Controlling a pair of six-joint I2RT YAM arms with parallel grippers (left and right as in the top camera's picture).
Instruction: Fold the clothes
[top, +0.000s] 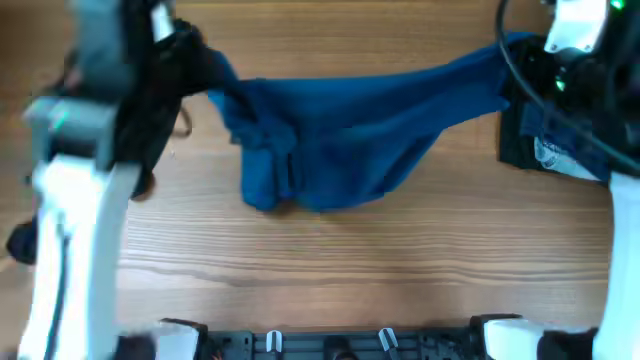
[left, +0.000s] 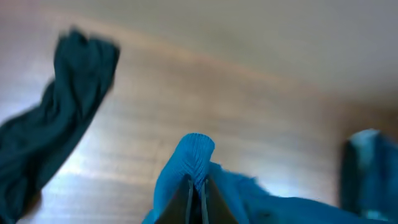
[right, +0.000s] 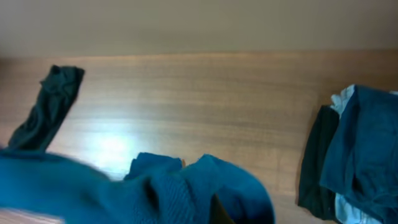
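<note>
- The blue T-shirt (top: 370, 130) is strung out sideways across the bench (top: 350, 260), its long axis running from the robot's left to its right.
- The shirt's right end sits a touch farther from the robot's base than its left end, so the line slants slightly.
- The upper edge is pulled fairly straight. The body sags toward the robot's side in a broad belly.
- A thick, wrinkled clump hangs under the left half, pointing down toward the near edge of the bench. I can't tell whether it touches the wood.
- The left hand (left: 198, 185) has its fingers pinched tight together, with a ribbed fold of the blue T-shirt (left: 194, 152) poking up between the tips. It holds that end.
- The right hand (right: 219, 210) is mostly buried. Only a dark finger edge shows under the blue T-shirt (right: 205, 180), which is heaped over it. The hand is closed and that corner of the shirt rises to it, so it grips the right end.
- A long dark garment (left: 62, 118) lies on the bench off to the left of the shirt, well apart from it. It is stretched in a narrow strip with a crumpled end, and it also shows in the right wrist view (right: 50, 106).
- A pile of clothes (top: 535, 140) sits at the right side of the bench, just beside the shirt's right end. It holds black and navy pieces with a pale layer (right: 348, 155).
</note>
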